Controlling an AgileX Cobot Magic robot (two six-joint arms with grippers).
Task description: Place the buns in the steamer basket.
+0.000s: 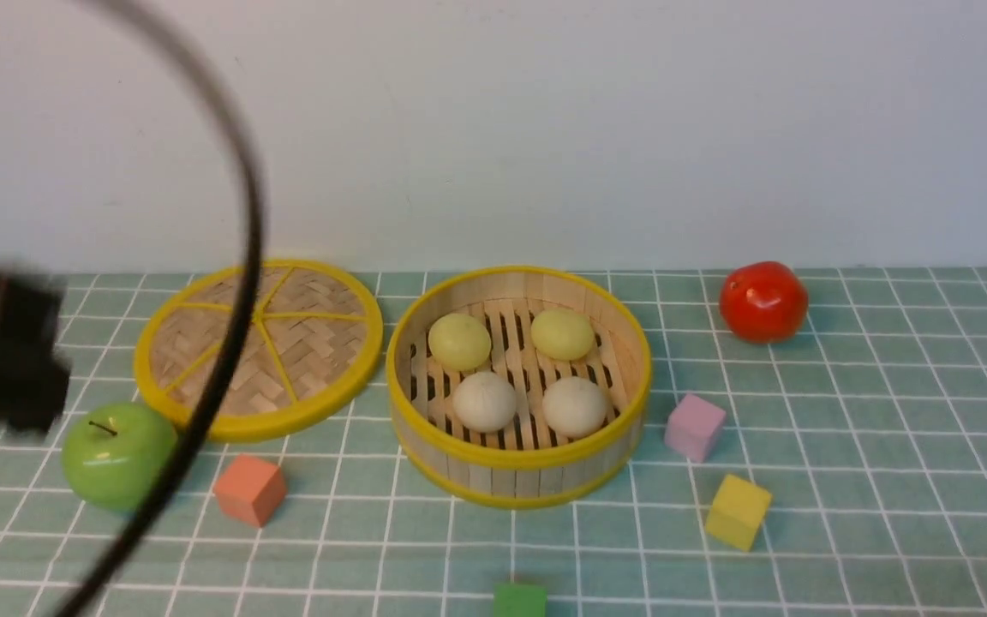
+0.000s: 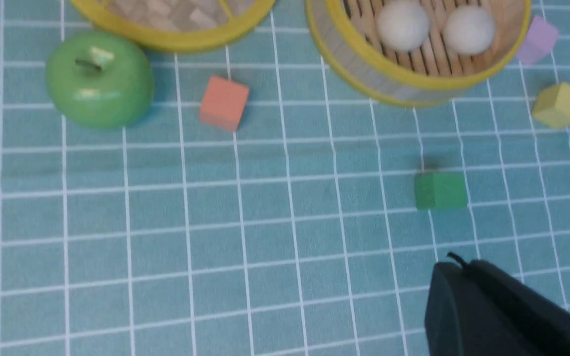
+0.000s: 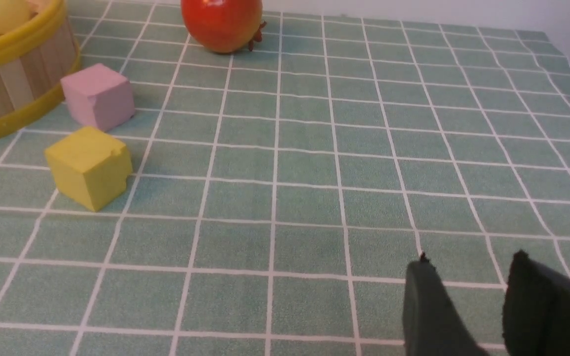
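All four buns (image 1: 515,368), two yellow-green and two off-white, lie in the steamer basket (image 1: 519,467) mid-desk, well apart from both grippers: left fingers (image 2: 468,296) closed empty, right fingers (image 3: 426,301) parted, empty.

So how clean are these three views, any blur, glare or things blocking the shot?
Front view: the left arm is a smeared dark blob, a blurred cable arcs across the lid; the steamer basket is fairly sharp. Left wrist view: soft throughout, with glare spots on the green apple. Right wrist view: crisp, mild highlight on the red fruit.
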